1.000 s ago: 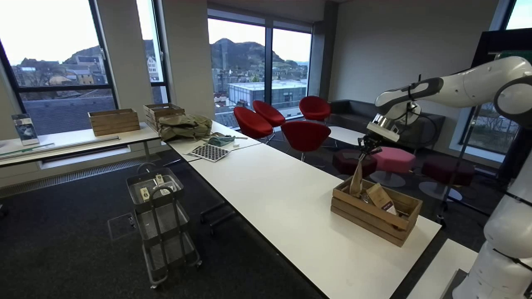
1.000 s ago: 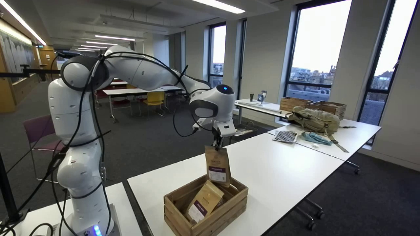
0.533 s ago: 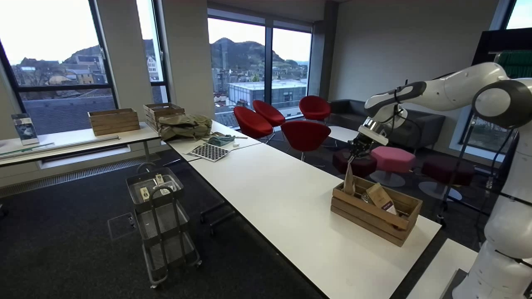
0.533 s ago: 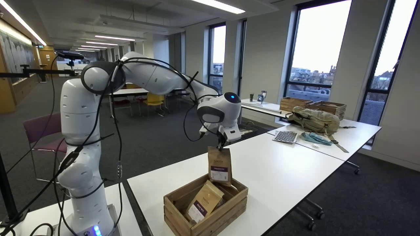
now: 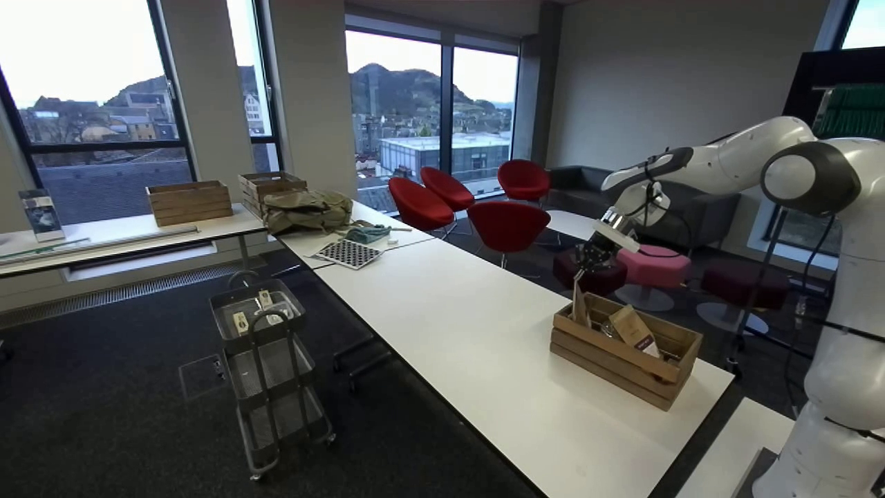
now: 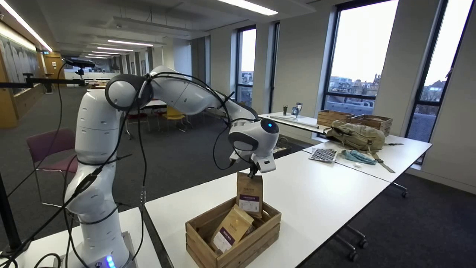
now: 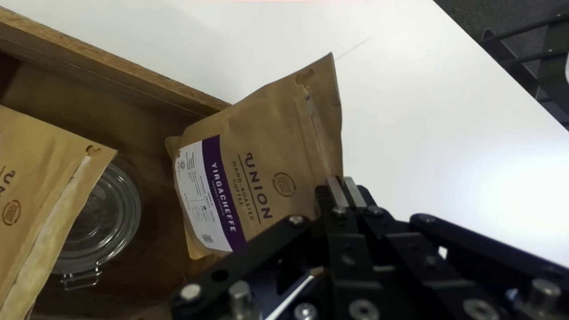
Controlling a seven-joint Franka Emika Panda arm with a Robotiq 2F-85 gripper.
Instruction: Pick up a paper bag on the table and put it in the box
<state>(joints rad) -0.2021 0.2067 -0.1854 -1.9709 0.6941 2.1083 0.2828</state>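
Note:
A brown paper bag with a purple and white label hangs nearly upright at one end of the wooden box, its lower part inside, in both exterior views (image 5: 579,309) (image 6: 249,191) and the wrist view (image 7: 271,151). My gripper is shut on the bag's top edge in both exterior views (image 5: 579,277) (image 6: 252,174) and the wrist view (image 7: 346,184). The box stands on the white table in both exterior views (image 5: 608,360) (image 6: 256,242); its rim crosses the wrist view (image 7: 115,66). The bag's bottom is hidden by the box wall in the exterior views.
A second paper bag leans inside the box in both exterior views (image 5: 632,328) (image 6: 232,227) and the wrist view (image 7: 40,195). A glass jar (image 7: 104,218) lies beside it. A backpack (image 6: 355,136), a teal cloth (image 6: 359,157) and two more crates (image 6: 334,117) are farther off.
My gripper has moved toward the box's end away from the robot base and then down, carrying the bag. The bag sits lower in the box. The second bag and the box have not moved.

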